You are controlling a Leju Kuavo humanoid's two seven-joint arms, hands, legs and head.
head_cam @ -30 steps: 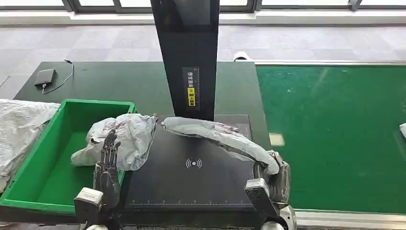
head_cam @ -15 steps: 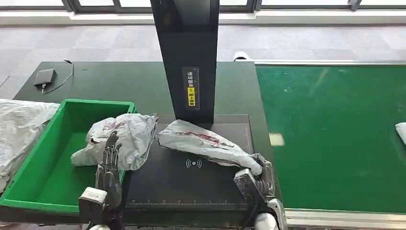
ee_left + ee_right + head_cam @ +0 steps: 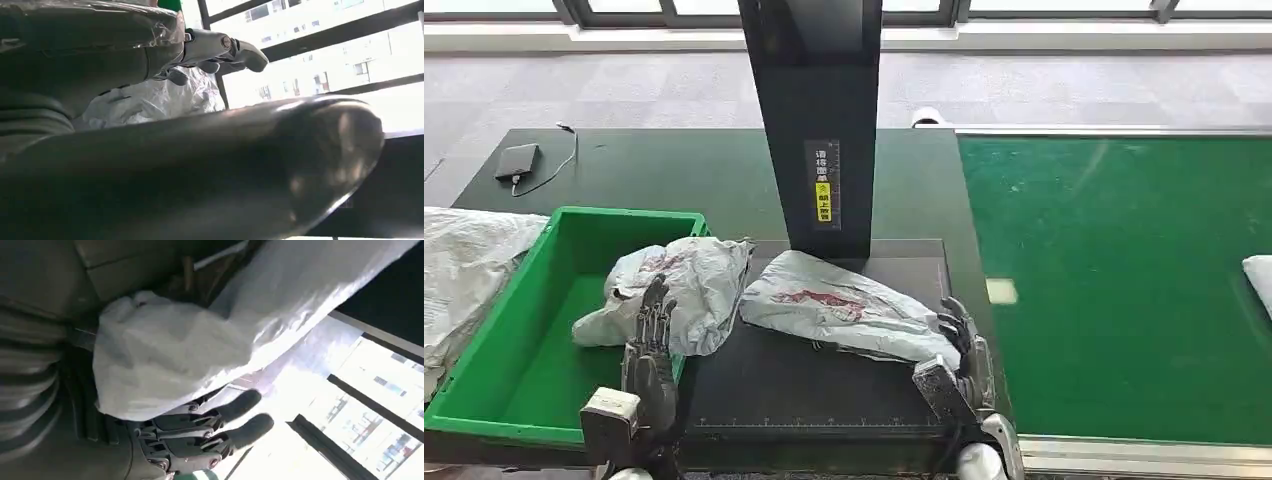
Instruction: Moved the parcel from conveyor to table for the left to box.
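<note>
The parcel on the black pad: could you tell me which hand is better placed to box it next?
Left, probably. The left hand sits beside the green bin, near the parcel; the right hand lies at the parcel's far end.

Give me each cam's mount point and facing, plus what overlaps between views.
Head view: high on the body, looking forward and down at the black scan table, green bin and green conveyor; both arms enter from below, left hand and right hand.
Left wrist view: behind the left hand, facing a crumpled grey parcel and windows.
Right wrist view: behind the right hand, facing the grey parcel at its fingers.
Shared: head and right wrist views both show that parcel.
</note>
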